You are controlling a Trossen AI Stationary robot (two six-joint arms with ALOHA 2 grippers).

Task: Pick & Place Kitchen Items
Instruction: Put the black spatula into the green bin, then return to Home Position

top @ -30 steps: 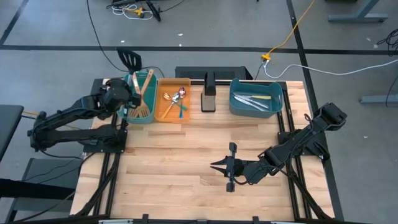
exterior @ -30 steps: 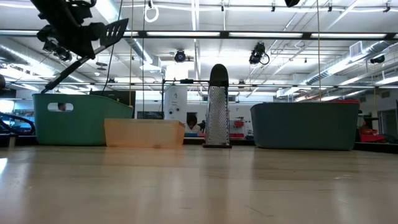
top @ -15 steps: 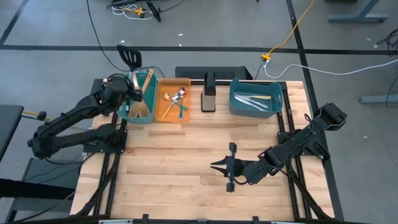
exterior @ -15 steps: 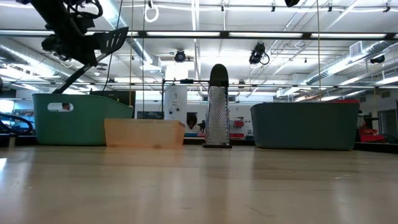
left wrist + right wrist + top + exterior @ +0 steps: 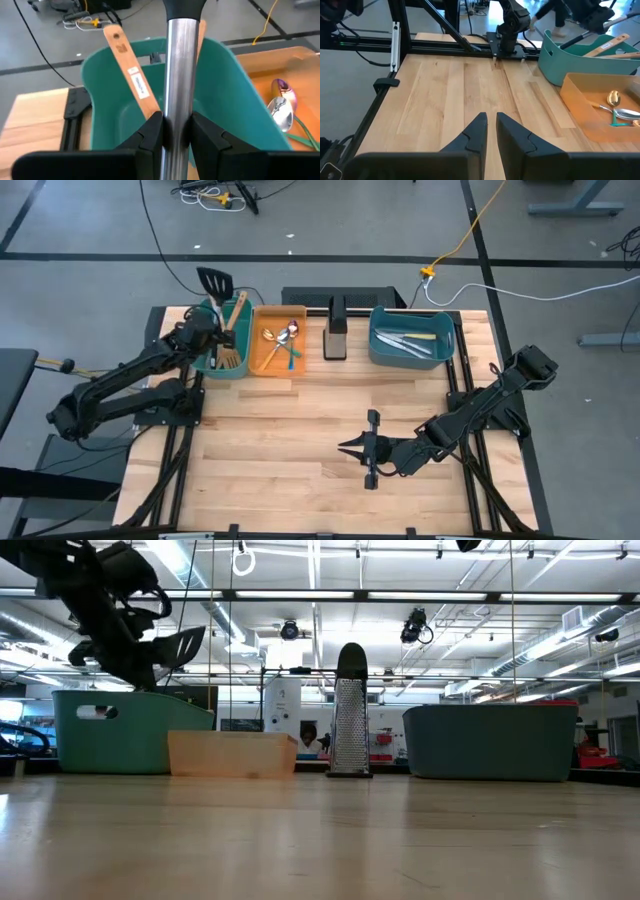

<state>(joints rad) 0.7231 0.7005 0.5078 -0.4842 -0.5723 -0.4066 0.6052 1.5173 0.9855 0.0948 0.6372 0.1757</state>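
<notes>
Above the teal bin (image 5: pixel 207 358) we see the left gripper (image 5: pixel 172 131), arm stretched forward, its fingers (image 5: pixel 151 134) clamped on the smooth steel handle of the black slotted turner (image 5: pixel 213 281). Two pale wooden spatulas (image 5: pixel 232 330) lean inside. Over the bare plank counter (image 5: pixel 300 450) the right gripper (image 5: pixel 352 447) hangs high, its fingers nearly closed on nothing.

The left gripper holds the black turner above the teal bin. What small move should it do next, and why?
Probably lower it a little further into the teal bin before opening. The left gripper is shut on the black slotted turner by its steel handle, with the head standing above the rim, and wooden spatulas already lie inside. The right gripper waits over the table.
</notes>
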